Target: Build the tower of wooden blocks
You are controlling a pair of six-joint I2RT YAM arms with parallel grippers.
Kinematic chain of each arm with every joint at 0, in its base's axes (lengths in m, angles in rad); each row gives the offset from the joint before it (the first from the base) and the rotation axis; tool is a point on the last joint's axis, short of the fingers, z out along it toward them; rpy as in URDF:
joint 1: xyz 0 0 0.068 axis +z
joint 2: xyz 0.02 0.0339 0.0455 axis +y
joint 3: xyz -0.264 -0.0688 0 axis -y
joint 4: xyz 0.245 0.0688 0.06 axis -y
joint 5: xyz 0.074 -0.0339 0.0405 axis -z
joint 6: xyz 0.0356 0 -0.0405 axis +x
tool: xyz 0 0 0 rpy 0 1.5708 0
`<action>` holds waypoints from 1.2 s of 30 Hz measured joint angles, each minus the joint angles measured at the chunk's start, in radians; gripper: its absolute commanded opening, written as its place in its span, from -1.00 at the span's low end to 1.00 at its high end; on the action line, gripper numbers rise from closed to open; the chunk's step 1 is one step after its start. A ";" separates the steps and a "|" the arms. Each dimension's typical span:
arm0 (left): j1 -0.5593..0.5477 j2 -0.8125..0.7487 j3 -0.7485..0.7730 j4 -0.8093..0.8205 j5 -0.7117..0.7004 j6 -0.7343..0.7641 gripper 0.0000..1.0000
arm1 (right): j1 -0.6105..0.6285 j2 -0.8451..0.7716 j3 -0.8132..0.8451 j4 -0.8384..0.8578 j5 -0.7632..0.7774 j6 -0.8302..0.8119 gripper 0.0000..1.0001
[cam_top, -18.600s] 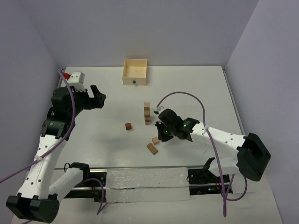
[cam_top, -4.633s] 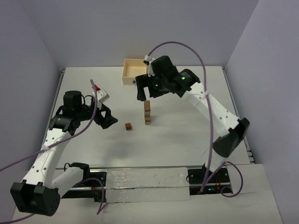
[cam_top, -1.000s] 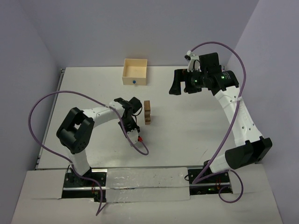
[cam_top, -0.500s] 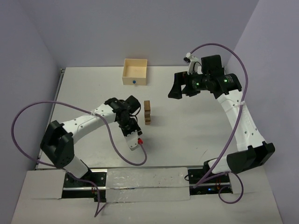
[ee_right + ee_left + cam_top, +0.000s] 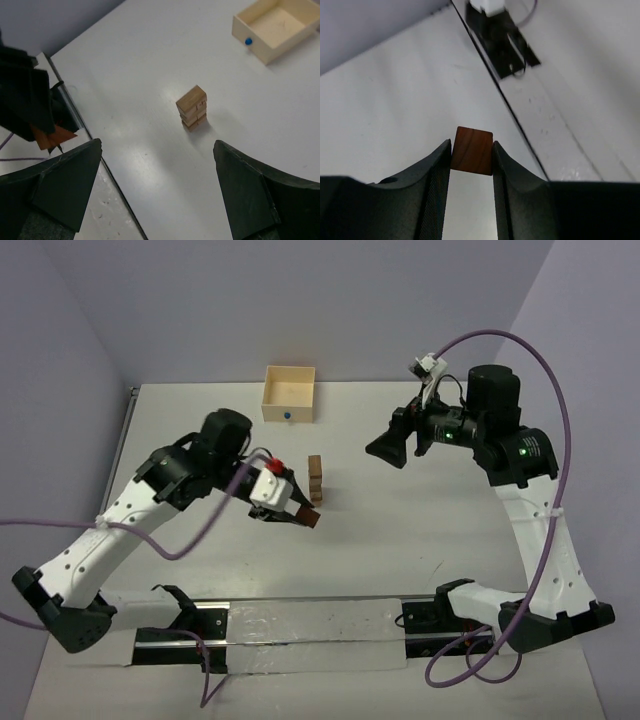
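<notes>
The tower [image 5: 316, 480] is a narrow column of tan wood blocks near the middle of the table; it also shows in the right wrist view as the tower [image 5: 192, 107]. My left gripper [image 5: 305, 517] hangs high up in front of the tower, shut on a reddish-brown wood block [image 5: 313, 519]. In the left wrist view that block [image 5: 472, 150] sits squarely between the fingertips of the left gripper [image 5: 471, 151], above the table. My right gripper [image 5: 392, 450] is raised to the right of the tower, wide open and empty [image 5: 156, 145].
A pale square wooden box [image 5: 289, 393] with a blue dot stands at the back of the table, also seen as the box [image 5: 272, 27]. A black rail [image 5: 320, 620] runs along the near edge. Purple cables loop around both arms. Walls close in at left, back and right.
My left arm now holds the reddish-brown block between its fingers. The right arm has drawn back to the right, now open.
</notes>
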 measured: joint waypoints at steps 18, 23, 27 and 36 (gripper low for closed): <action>0.313 -0.200 -0.515 1.604 0.095 -1.758 -1.00 | 0.059 0.018 0.021 0.229 -0.389 0.205 0.86; 0.323 -0.193 -0.519 1.673 0.070 -1.863 -1.00 | 0.123 0.049 -0.008 0.316 -0.434 0.310 0.75; 0.326 -0.171 -0.519 1.691 0.064 -1.914 -0.99 | 0.179 0.099 -0.027 0.339 -0.436 0.346 0.66; 0.326 -0.145 -0.540 1.704 0.056 -1.974 -1.00 | 0.245 0.202 -0.027 0.346 -0.431 0.378 0.49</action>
